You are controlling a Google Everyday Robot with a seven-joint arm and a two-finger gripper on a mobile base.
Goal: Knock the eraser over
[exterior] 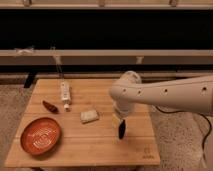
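Observation:
The eraser (121, 129) stands upright on the wooden table (85, 145), right of centre, seen edge-on as a thin black slab. My white arm reaches in from the right. My gripper (120, 115) hangs from the wrist directly above the eraser's top, well clear of it.
An orange-red ribbed plate (40, 135) sits at the front left. A dark red chili-shaped thing (49, 106) lies behind it. A white tube-like object (65, 93) lies at the back left. A pale squarish pad (89, 116) lies at the centre. Dark shelving runs behind.

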